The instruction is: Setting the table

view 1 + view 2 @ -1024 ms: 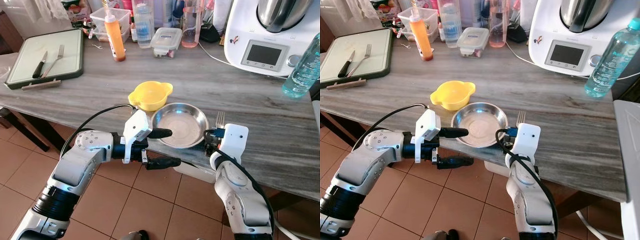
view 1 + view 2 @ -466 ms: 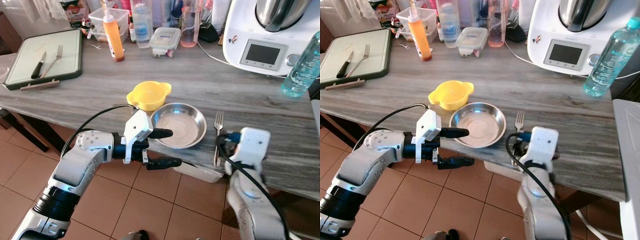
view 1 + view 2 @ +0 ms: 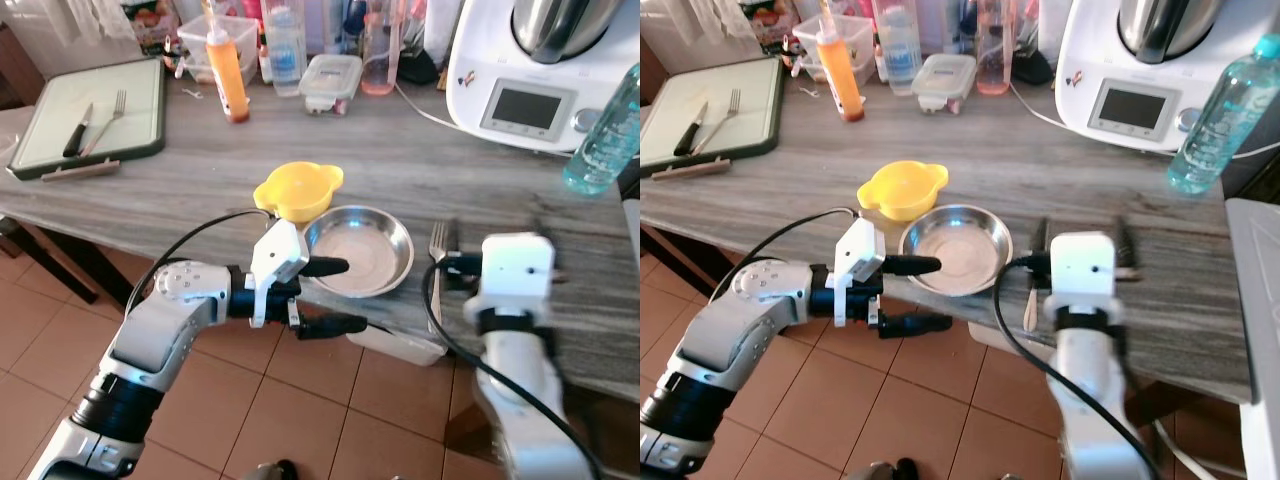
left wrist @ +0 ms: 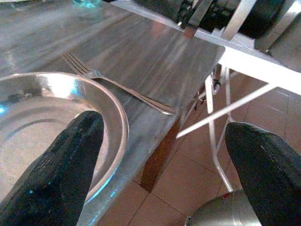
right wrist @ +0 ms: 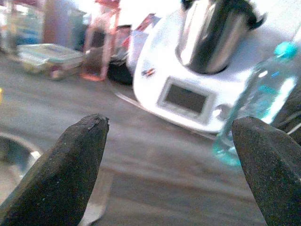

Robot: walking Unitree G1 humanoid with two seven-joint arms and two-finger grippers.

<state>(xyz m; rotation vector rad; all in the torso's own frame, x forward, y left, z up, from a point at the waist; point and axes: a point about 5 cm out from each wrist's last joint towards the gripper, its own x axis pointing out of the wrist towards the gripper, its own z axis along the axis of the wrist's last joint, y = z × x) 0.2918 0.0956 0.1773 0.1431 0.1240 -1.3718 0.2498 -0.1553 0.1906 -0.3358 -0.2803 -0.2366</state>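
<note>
Fork (image 3: 436, 262): lay flat on the wooden table (image 3: 420, 175), just beside the steel bowl (image 3: 358, 250) at its 3 o'clock.
Yellow bowl (image 3: 297, 190): touched the steel bowl at 10 o'clock.
Left gripper (image 3: 334, 295): fingers spread, one over the steel bowl's near rim, one below the table edge.
Right gripper (image 5: 174, 169): fingers wide apart, empty, above the fork.

A white kitchen machine (image 3: 530, 75) beside a water bottle (image 3: 607, 140)
</note>
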